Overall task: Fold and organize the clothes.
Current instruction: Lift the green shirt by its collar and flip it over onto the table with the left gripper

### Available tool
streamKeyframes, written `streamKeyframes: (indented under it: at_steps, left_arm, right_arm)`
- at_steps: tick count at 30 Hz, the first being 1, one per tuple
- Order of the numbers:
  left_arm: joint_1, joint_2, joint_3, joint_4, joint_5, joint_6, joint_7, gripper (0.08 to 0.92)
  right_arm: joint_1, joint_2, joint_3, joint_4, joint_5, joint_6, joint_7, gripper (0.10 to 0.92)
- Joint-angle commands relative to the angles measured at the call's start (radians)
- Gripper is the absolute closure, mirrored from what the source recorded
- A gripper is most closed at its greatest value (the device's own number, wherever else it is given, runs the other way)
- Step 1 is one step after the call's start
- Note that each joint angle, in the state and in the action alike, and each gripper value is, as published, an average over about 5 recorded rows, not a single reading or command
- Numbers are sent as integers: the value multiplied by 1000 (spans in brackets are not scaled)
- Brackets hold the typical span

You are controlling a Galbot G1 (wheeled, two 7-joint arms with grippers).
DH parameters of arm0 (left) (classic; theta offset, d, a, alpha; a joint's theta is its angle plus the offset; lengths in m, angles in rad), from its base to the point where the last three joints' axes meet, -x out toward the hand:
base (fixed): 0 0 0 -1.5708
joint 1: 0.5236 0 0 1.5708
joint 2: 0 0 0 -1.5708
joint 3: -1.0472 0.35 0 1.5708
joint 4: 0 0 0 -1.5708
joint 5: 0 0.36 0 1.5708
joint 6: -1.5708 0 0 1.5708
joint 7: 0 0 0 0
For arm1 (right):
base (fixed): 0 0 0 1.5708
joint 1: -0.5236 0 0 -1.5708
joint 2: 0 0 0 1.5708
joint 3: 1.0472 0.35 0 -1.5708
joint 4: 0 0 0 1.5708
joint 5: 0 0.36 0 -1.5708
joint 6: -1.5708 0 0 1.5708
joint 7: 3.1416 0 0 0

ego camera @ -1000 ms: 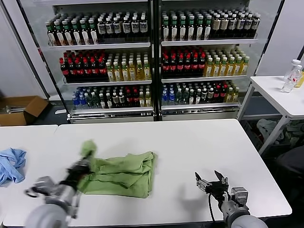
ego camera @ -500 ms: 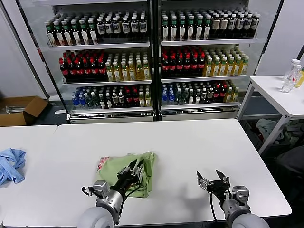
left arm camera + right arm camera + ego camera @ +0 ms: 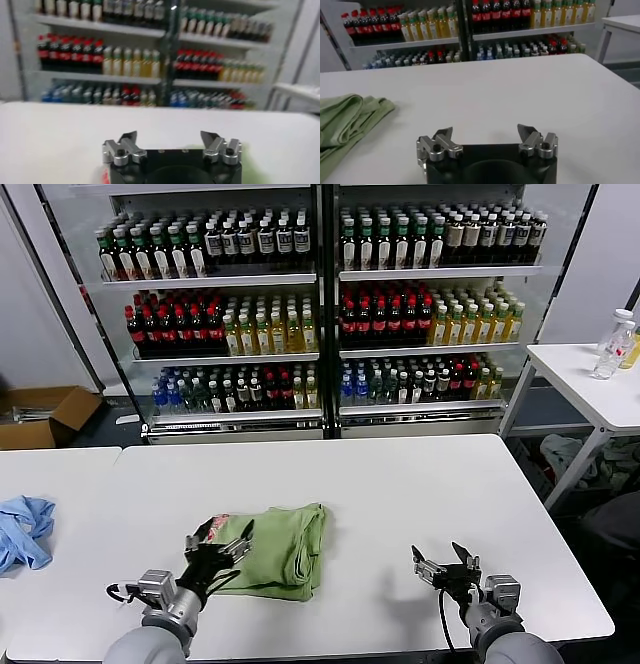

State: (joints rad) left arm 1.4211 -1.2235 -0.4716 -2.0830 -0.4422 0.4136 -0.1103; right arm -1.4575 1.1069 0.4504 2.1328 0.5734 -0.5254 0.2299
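The light green shirt (image 3: 280, 548) lies folded into a compact stack on the white table (image 3: 400, 484), its red-and-white patch (image 3: 212, 527) showing at its left end. My left gripper (image 3: 222, 542) is open and empty, just left of and over the shirt's left end. In the left wrist view the open left gripper (image 3: 171, 138) holds nothing. My right gripper (image 3: 443, 565) is open and empty near the table's front edge, right of the shirt. The right wrist view shows the open right gripper (image 3: 485, 134) and the shirt's folded edge (image 3: 347, 120).
A light blue cloth (image 3: 22, 529) lies at the far left of the table. Glass-fronted drink coolers (image 3: 320, 304) stand behind the table. A small white side table (image 3: 590, 384) with bottles is at the right, a cardboard box (image 3: 40, 414) on the floor at the left.
My left gripper carried the shirt's left part over to the right, let it go, and drew back to the left. The shirt now lies narrower. The right gripper stayed put.
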Motion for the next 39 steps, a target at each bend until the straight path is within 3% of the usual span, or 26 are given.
streamKeyframes:
  at_steps: [1, 7, 12, 20, 32, 35, 39]
  left_arm:
    - [-13, 6, -48, 196, 58, 21, -22, 189]
    - [-42, 10, -34, 241, 3, 27, -17, 177]
    - [-20, 7, -49, 198, -194, 48, 19, 199]
    - [-22, -9, -91, 196, -432, 80, 84, 416]
    - [-59, -40, -211, 272, -859, 122, 81, 762]
    - [-53, -46, -267, 251, -930, 121, 71, 845]
    - [-27, -20, -421, 163, -918, 104, 56, 885]
  right_arm:
    - [-3, 1, -1, 4, -2, 0, 0, 203]
    - [-29, 6, 13, 23, -6, 3, -1, 203]
    - [-49, 10, 24, 39, -9, 6, -1, 203]
    - [-66, 11, 35, 58, -9, 8, 2, 203]
    - [-92, 11, 57, 84, -5, 9, 4, 203]
    - [-97, 7, 68, 91, 0, 9, 4, 203]
    - [-100, 3, 81, 100, 8, 9, 5, 203]
